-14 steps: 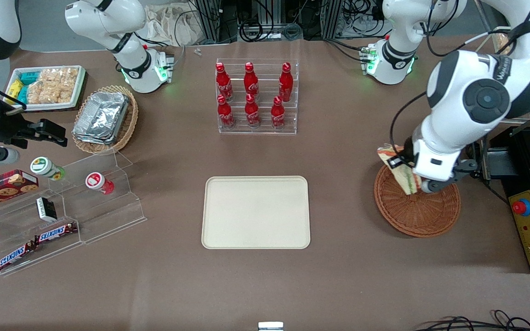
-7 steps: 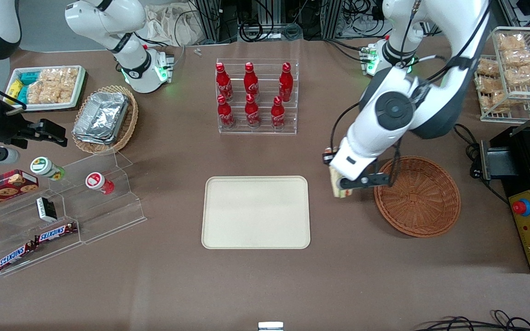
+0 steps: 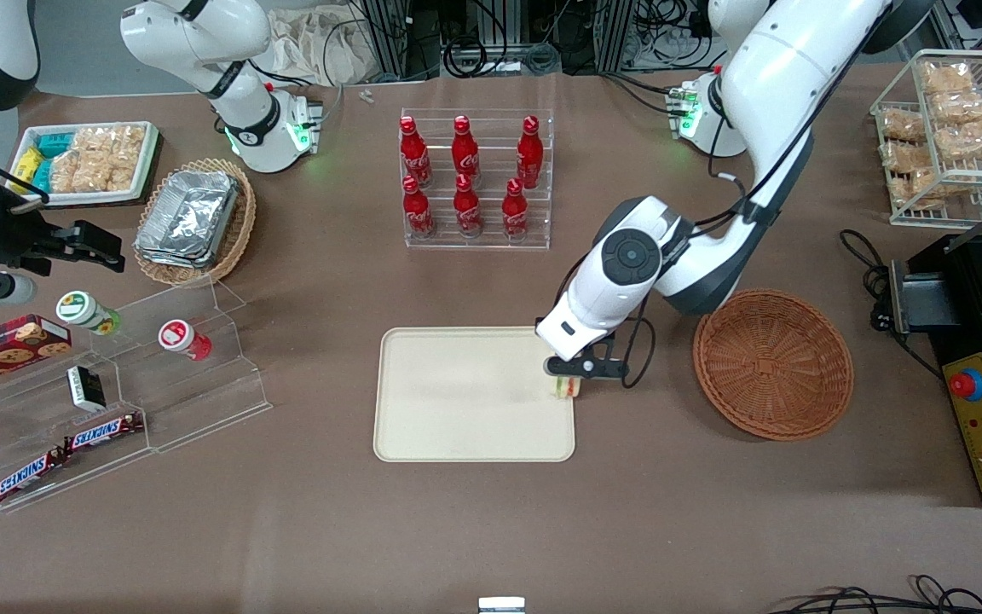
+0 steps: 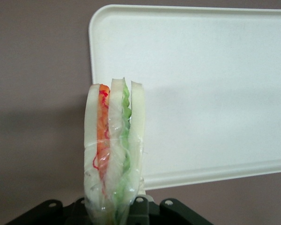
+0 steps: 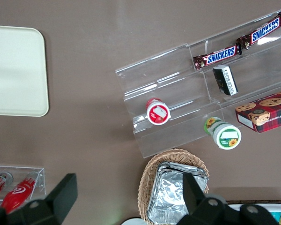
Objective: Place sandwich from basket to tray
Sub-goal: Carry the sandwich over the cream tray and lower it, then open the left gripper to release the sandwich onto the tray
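Note:
My left gripper (image 3: 570,375) is shut on the sandwich (image 3: 568,388), a wrapped white-bread wedge with orange-red and green filling, and holds it just above the edge of the cream-beige tray (image 3: 457,401) on the side toward the basket. In the left wrist view the sandwich (image 4: 113,150) stands upright between my fingers, over the tray's rim (image 4: 187,176). The reddish-brown wicker basket (image 3: 772,362) sits beside the tray toward the working arm's end, with nothing in it.
A clear rack of red cola bottles (image 3: 474,179) stands farther from the front camera than the tray. A tan basket with foil containers (image 3: 193,217) and clear snack shelves (image 3: 116,392) lie toward the parked arm's end. A wire rack of snacks (image 3: 943,128) stands toward the working arm's end.
My gripper has carried the sandwich out of the basket, across the bare table, to the tray's near-basket edge, and lower.

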You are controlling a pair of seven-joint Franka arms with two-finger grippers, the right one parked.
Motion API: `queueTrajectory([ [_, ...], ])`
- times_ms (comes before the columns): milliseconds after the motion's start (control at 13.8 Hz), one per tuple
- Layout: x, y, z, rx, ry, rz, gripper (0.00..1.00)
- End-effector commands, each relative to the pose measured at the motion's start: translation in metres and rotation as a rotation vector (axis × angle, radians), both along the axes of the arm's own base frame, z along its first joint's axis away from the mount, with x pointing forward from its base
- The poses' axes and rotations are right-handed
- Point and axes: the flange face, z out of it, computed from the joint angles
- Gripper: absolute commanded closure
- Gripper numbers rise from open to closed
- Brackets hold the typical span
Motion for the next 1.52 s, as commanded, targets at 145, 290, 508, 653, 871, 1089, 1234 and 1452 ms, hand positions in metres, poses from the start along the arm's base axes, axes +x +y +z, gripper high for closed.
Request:
queueTrajectory([
  [145, 0.021, -0.011, -0.023, 0.021, -0.039, 0.008, 0.96],
  [290, 0.018, -0.016, -0.037, 0.014, -0.030, 0.004, 0.96],
  [508, 0.018, -0.019, -0.052, 0.007, -0.039, 0.002, 0.95],
  [653, 0.018, -0.022, -0.061, 0.020, -0.048, 0.003, 0.66],
  [871, 0.022, -0.022, -0.062, 0.029, -0.062, 0.040, 0.17],
  [1089, 0.034, -0.017, -0.035, 0.011, -0.094, 0.111, 0.00],
  [1234, 0.042, -0.015, -0.006, -0.001, -0.125, 0.128, 0.00],
  [1452, 0.043, -0.005, 0.046, 0.051, -0.144, 0.145, 0.00],
])
